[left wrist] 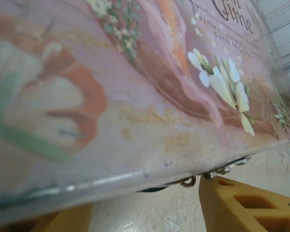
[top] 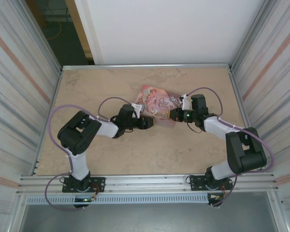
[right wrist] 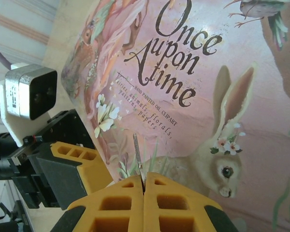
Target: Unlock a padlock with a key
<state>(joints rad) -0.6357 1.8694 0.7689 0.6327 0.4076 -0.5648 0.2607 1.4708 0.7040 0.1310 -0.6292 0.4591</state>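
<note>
The right gripper [right wrist: 144,186] is closed, its two yellow fingers pressed flat together and pinching a thin silvery key [right wrist: 137,154], seen edge-on. In the right wrist view the key's long axis runs from 6 to 12 o'clock, free end at 12, over the lid of the pink tin [right wrist: 222,96]. Contact with the lid cannot be confirmed. The lid bears "Once upon a time" lettering and a rabbit with flowers at its ear. At 9 o'clock of that view a white camera block [right wrist: 26,92] stands by the tin's corner.

The left gripper [left wrist: 145,210] has its fingers apart, at 7 and 5 o'clock of the left wrist view, with bare table [left wrist: 135,217] between them. The tin's near rim runs across just above both fingertips; whether they touch it cannot be told.

The padlock [left wrist: 154,189] appears as a small dark body tucked under that rim, with a thin silvery loop [left wrist: 187,182] at its 3 o'clock. Its long axis seems to follow the rim, 9 to 3 o'clock. Its colour is unreadable in shadow, and the overhanging rim hides most of it.

From above, the tin lies mid-table, with the left gripper at its 7 o'clock corner and the right at its 4 o'clock edge. Ribbed walls [top: 19,87] close both sides.
</note>
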